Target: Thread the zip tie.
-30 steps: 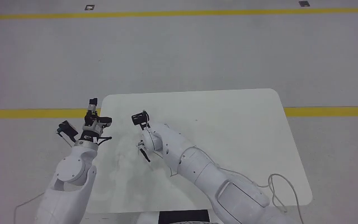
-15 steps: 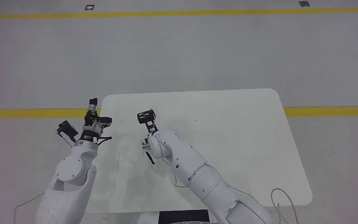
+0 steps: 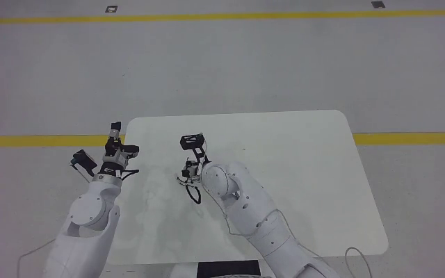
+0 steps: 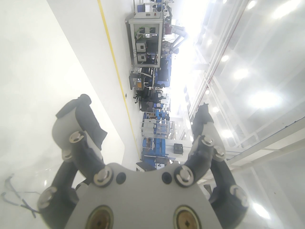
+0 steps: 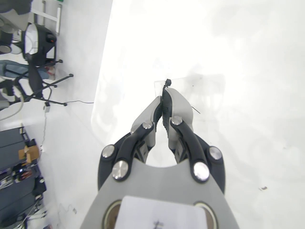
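A black zip tie is pinched between the fingers of my right gripper, which is shut on it. Its square head sticks out past the fingertips and a thin tail end shows to one side. From above, my right gripper hangs over the left-middle of the white table, with its own black cable curling beneath it. My left gripper is open with nothing between its fingers. It is held at the table's left edge, apart from the tie.
A faint clear rectangle lies on the table under the right fingertips. The table's left edge is close, with a wheeled chair on the floor beyond. The table's right half is bare. A thin cable lies near the left arm.
My right arm has shifted to the right and its wrist has turned, carrying the zip tie with it. The left arm has not moved.
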`<state>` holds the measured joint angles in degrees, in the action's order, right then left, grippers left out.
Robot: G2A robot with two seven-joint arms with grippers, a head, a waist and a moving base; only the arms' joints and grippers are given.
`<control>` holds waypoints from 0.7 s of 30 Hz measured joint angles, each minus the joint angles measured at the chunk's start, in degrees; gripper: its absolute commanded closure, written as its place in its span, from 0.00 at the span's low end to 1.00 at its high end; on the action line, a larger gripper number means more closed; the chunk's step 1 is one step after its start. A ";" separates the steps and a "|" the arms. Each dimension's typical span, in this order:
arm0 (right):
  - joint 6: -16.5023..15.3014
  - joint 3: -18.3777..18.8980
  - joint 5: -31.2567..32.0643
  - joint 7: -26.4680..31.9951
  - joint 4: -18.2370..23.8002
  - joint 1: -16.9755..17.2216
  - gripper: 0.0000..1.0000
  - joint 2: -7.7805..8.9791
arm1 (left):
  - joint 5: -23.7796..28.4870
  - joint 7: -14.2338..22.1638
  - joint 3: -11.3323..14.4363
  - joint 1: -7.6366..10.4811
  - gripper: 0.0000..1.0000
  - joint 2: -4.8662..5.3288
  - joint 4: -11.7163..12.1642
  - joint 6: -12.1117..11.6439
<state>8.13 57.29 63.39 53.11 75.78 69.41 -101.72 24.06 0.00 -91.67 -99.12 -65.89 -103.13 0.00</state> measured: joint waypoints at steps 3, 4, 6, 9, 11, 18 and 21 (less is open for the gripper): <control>-5.28 1.89 -3.69 0.33 -0.39 0.21 1.00 0.61 | 0.00 0.00 0.00 0.00 0.00 0.00 0.00 0.00; -7.31 2.32 -4.96 0.55 -0.56 0.25 1.00 0.78 | 0.00 0.00 0.00 0.00 0.00 0.00 0.00 0.00; -10.48 2.60 -6.07 0.75 -0.69 0.25 1.00 0.89 | 0.00 0.00 0.00 0.00 0.00 0.00 0.00 0.00; -8.91 2.55 -5.82 0.75 -0.68 0.24 1.00 0.88 | 0.00 0.00 0.00 0.00 0.00 0.00 0.00 0.00; -8.71 2.54 -5.81 0.74 -0.68 0.24 1.00 0.88 | 0.00 0.00 0.00 0.00 0.00 0.00 0.00 0.00; -10.66 2.29 -6.94 0.30 -1.14 0.54 1.00 1.07 | 0.00 0.00 0.00 0.00 0.00 0.00 0.00 0.00; -14.48 2.24 -8.43 1.16 -1.89 0.08 1.00 1.52 | 0.00 0.00 0.00 0.00 0.00 0.00 0.00 0.00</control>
<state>-6.35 59.53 54.96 54.27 73.89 69.49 -100.20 24.06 0.00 -91.67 -99.12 -65.89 -103.13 0.00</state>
